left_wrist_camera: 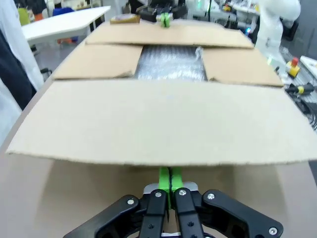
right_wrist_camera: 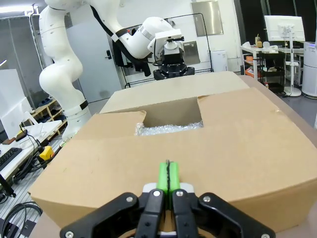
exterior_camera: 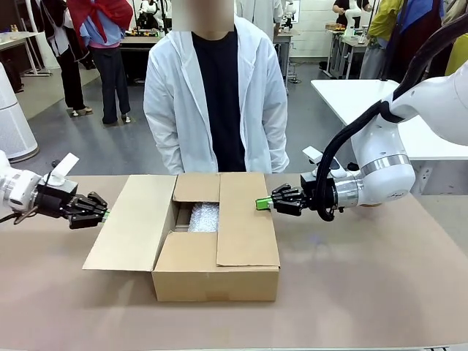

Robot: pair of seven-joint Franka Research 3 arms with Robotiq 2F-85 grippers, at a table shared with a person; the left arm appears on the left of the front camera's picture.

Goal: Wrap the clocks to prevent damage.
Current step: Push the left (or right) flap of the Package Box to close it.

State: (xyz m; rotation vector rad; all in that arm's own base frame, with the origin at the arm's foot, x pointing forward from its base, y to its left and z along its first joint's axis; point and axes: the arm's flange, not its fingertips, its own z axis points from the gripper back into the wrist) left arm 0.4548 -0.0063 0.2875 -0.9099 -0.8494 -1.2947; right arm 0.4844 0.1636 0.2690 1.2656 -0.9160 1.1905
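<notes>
Clocks lie in box between left gripper and right gripper, both closed empty

Bubble-wrapped clocks inside partly open cardboard box

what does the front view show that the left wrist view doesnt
Front view: the box with its front wall, the person standing upright behind it, and the left gripper seen from the side at the outer edge of the splayed left flap.
Left wrist view: a close look along the shut green pads up to that flap's edge, plus a yellow and red button off to one side.
Both: the bubble-wrapped bundle in the gap between the flaps, and the right gripper, shut, at the opposite flap.
</notes>
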